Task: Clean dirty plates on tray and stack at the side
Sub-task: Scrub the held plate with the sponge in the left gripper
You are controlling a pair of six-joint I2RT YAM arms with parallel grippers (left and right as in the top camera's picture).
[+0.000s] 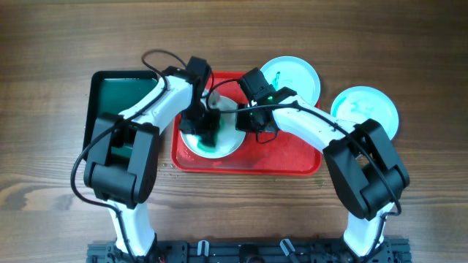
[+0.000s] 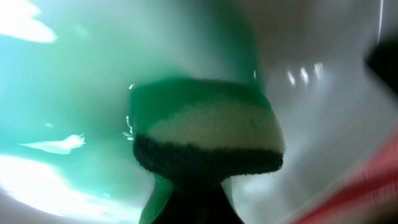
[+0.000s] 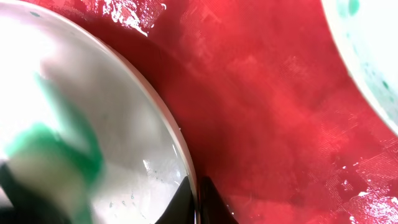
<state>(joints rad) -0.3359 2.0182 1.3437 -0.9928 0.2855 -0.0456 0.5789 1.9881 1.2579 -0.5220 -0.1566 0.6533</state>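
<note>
A: Where is the dirty plate (image 1: 232,140) lying?
B: In the red tray (image 1: 292,157), at its 9 o'clock end; the left claw (image 1: 208,130) is squeezing a sponge (image 2: 205,134) onto it; the right claw (image 3: 198,186) is pinching its 3 o'clock rim.
A: And the others?
B: A second plate (image 1: 292,73) is sitting at the tray's 1 o'clock corner; a third plate (image 1: 365,109) is lying on the table (image 1: 58,44).

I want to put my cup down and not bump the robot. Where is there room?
Bare wood table lies in front of the red tray, between the two arms, and left of the green tray. Inside the red tray, the right corner nearest the robot is free. Crowded: the tray's middle, where both arms meet over the white plate.
</note>
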